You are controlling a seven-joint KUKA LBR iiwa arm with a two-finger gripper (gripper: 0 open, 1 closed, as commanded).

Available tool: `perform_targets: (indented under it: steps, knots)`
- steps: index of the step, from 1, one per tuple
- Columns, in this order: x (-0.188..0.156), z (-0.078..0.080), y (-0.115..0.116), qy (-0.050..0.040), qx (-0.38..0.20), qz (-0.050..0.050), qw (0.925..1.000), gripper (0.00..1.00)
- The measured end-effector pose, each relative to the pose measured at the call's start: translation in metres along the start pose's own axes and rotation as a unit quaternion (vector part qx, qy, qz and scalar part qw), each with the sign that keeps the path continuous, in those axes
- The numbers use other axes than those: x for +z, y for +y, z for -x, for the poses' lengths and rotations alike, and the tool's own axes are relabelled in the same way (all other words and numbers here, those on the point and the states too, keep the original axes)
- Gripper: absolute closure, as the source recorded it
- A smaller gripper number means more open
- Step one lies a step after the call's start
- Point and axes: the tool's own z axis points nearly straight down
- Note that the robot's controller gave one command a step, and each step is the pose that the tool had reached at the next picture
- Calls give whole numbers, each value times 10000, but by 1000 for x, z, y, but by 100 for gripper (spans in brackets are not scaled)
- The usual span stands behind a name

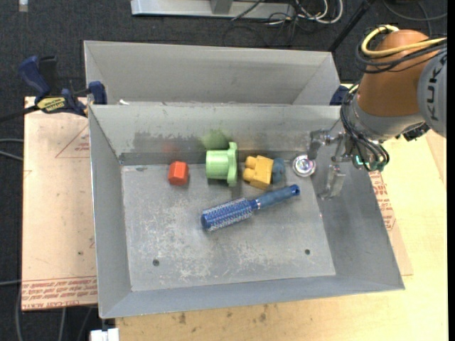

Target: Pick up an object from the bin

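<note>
Here, scuffed grey bin floor (234, 254), dark carpet (43, 20) around, claw (328, 172) by right wall (355, 226), open or clenched unclear.

— What lies loose in the bin (213, 77)?

— Near the middle of the floor, a blue hairbrush (245, 208), its handle pointing to two o'clock. Beyond it is a row: a red block (178, 172) at eleven o'clock, a green plastic spool (222, 165) at twelve, and a yellow block (258, 170) just beside it at one.

— And outside?

— Past twelve o'clock, cables (313, 2) and a grey metal foot (213, 4) on dark carpet (43, 20).
</note>
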Motion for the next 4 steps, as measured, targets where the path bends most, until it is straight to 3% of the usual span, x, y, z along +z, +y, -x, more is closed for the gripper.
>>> perform_targets:
  steps: [1, 2, 3, 4]
  knots:
    - [32, 7, -2, -26, -1134, -2, 9935, 0]
    - [92, 5, 76, -51, -1799, 11, 9837, 0]
    - [91, 5, 71, -50, -1775, -9, 9841, 100]
    - [-38, 22, 73, -86, -1841, -21, 9829, 100]
